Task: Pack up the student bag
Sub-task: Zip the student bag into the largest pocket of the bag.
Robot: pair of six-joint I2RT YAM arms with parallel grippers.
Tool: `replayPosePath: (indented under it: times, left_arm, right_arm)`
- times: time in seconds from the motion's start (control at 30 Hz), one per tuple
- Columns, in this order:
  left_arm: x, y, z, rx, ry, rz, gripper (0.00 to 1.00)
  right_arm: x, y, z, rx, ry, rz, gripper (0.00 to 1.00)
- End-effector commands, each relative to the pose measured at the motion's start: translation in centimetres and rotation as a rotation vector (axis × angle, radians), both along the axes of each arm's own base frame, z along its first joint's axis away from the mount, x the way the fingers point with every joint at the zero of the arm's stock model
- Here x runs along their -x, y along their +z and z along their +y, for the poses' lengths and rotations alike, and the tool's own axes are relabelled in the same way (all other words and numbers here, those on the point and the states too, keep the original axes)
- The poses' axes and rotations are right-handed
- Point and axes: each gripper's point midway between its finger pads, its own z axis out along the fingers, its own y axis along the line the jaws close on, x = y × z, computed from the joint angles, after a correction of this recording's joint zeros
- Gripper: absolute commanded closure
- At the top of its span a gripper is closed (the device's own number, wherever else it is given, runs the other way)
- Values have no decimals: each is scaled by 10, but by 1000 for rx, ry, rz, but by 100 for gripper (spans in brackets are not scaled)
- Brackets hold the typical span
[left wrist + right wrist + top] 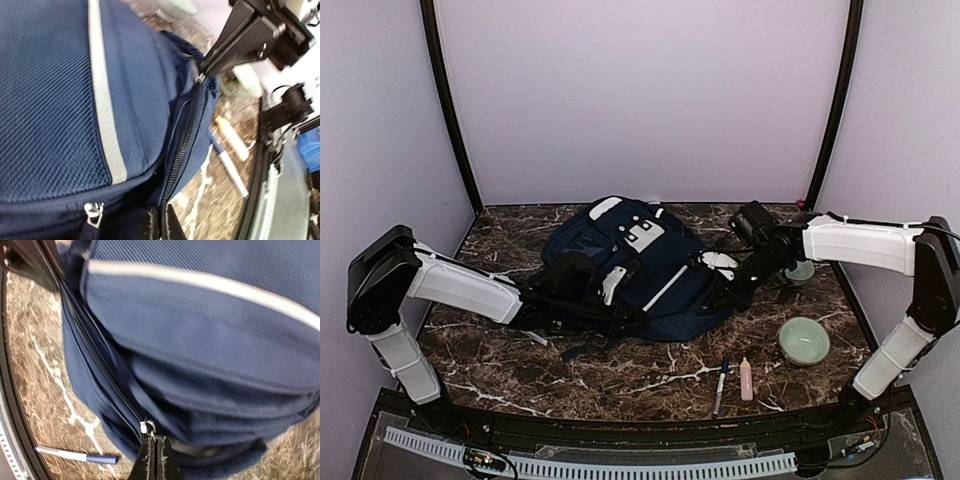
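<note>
The student bag (630, 265), navy blue with a white stripe, lies flat in the middle of the marble table. At its front my left gripper (161, 225) is shut, pinching the fabric edge beside the main zipper (187, 132). On the bag's right side my right gripper (156, 452) is shut on the metal zipper pull (147, 427). The same grip shows in the left wrist view, where the right gripper (204, 69) meets the zipper's far end. The zipper track between the two grippers looks closed. What the bag holds is hidden.
A blue-capped pen (721, 385) and a pinkish tube (746, 378) lie near the front edge, right of centre. A green bowl (804, 340) sits at the front right. Another pale bowl (801, 270) stands behind the right arm. Walls enclose the table on three sides.
</note>
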Motion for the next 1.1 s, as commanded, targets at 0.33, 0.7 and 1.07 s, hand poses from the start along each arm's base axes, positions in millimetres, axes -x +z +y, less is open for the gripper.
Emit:
replayPosePath:
  times: [0.33,0.7,1.07]
  left_arm:
    - [-5,-19,67,-284,78,-135,86]
    - [5,42,-38,-23,-155,-333,43]
    - [-10,3,-94,-83,-223,-376,42]
  right_arm:
    - [5,-21,-35,88,-41,69,100]
    - [3,-41,-27,69,-30,101,100]
    - [6,-44,-36,58,-38,122,100]
